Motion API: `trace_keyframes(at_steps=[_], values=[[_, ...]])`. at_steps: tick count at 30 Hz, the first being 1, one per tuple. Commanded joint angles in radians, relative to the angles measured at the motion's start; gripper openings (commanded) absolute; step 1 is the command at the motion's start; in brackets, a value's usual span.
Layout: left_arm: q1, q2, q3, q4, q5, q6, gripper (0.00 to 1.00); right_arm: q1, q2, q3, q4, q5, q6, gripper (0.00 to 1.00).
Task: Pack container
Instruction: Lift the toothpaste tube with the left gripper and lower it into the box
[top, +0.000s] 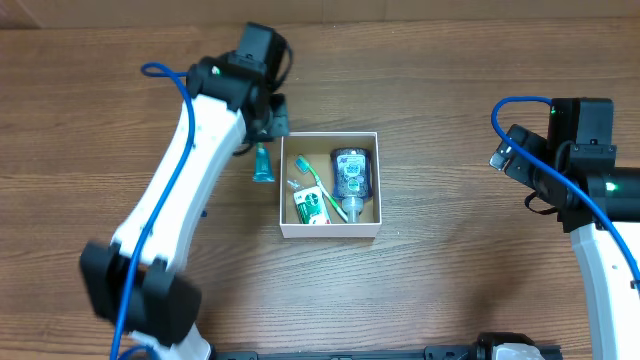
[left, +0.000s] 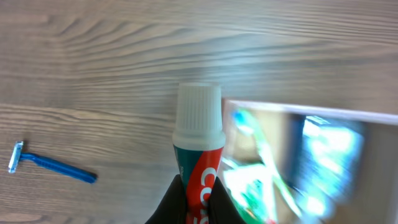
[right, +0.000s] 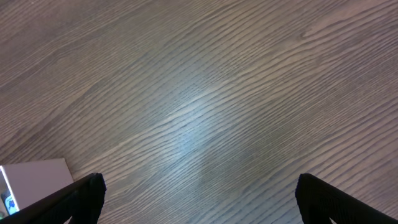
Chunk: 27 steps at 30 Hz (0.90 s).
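left gripper (left: 198, 190) is clamping the toothpaste tube (left: 199, 134) by its body, cap pointing up, i'm guessing so it's dropping in crimped end first. the container (left: 298, 112) is sitting just right of those fingers. right gripper (right: 199, 196) is hanging wide open, probably just waiting.

Left gripper (left: 198, 200): 2 black fingers (left: 169, 204) pinching red-and-green toothpaste tube (left: 199, 134), white ribbed cap pointing up toward camera. Just right of cap: white-rimmed square cardboard box (left: 298, 111), blurred; green and blue contents too smeared to identify. Far left on brown wooden table (left: 124, 50): 1 blue plastic razor (left: 53, 165), well apart from tube.
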<state>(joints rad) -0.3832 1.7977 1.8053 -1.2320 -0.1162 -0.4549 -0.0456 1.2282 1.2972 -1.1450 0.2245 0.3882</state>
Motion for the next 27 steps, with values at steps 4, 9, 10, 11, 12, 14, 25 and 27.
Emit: trace_keyframes(at_steps=[4,9,10,11,12,14,25,27], values=[[-0.192,-0.051,-0.012,-0.030,-0.024,-0.124,0.09,-0.003,-0.001,0.020,0.002,0.007,0.002,1.00],[-0.241,-0.037,-0.089,0.036,-0.066,-0.203,0.09,-0.002,-0.001,0.020,0.002,0.007,0.002,1.00],[-0.241,-0.036,-0.103,0.050,-0.066,-0.212,0.09,-0.002,-0.001,0.020,0.002,0.007,0.002,1.00],[-0.241,-0.036,-0.120,0.066,-0.066,-0.215,0.10,-0.002,-0.001,0.020,0.002,0.007,0.002,1.00],[-0.241,-0.036,-0.139,0.086,-0.066,-0.215,0.11,-0.002,-0.001,0.020,0.002,0.007,0.002,1.00],[-0.241,-0.035,-0.169,0.113,-0.067,-0.215,0.12,-0.002,-0.001,0.020,0.002,0.007,0.002,1.00],[-0.238,-0.035,-0.253,0.228,-0.071,-0.214,0.24,-0.002,-0.001,0.020,0.002,0.007,0.002,1.00],[-0.238,-0.035,-0.253,0.232,-0.071,-0.212,0.31,-0.002,-0.001,0.020,0.002,0.007,0.002,1.00]])
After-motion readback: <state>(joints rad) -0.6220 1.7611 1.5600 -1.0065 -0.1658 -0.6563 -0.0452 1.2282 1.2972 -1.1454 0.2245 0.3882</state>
